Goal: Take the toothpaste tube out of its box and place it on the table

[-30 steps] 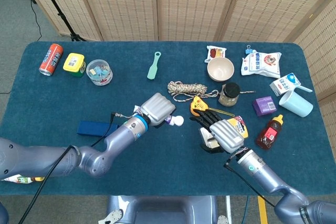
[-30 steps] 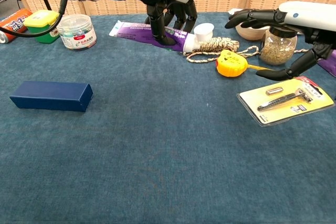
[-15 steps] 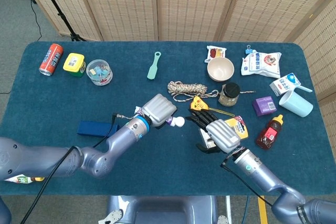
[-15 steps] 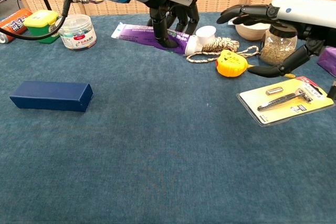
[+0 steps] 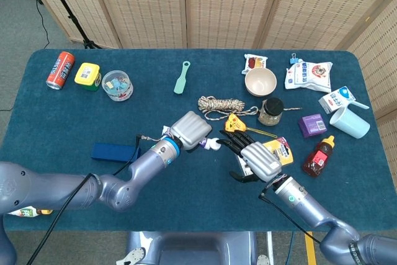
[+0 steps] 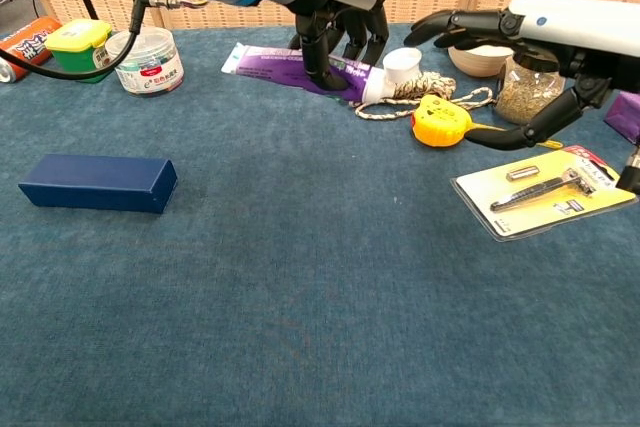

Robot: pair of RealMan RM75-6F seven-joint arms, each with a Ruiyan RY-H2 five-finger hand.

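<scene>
Scanning from the left edge of the tabletop (image 6: pixel 300 297): the dark blue box (image 6: pixel 98 183) is lying flat on its long side, well apart from everything else and with no robot hand near it.

Moving right, the toothpaste tube (image 6: pixel 290 63) is already out of the box and held up above the cloth. Its long axis is running left to right in the chest view, crimped tail toward the box side, white cap (image 6: pixel 402 62) pointing toward the rope coil (image 6: pixel 420 90).

The left robot hand (image 6: pixel 340 32) is sitting directly above the cap half of the tube, fingers (image 6: pixel 322 62) curled downward over the purple body. Fingertips are gripping the tube. In the head view the same hand (image 5: pixel 193 130) is covering most of the tube, only the cap showing just beyond it.

Further right, the right robot hand (image 6: pixel 520 42) is hanging spread and holding nothing, above the yellow tape measure (image 6: pixel 444 118) and the razor pack (image 6: pixel 545 190). Its extended fingers are pointing toward the cap, close but not touching.

Judgement: the left hand is clearly the nearer one, already on the tube; with the tube held up, the next move is looking like the right hand reaching in to the cap while the left keeps hold.
</scene>
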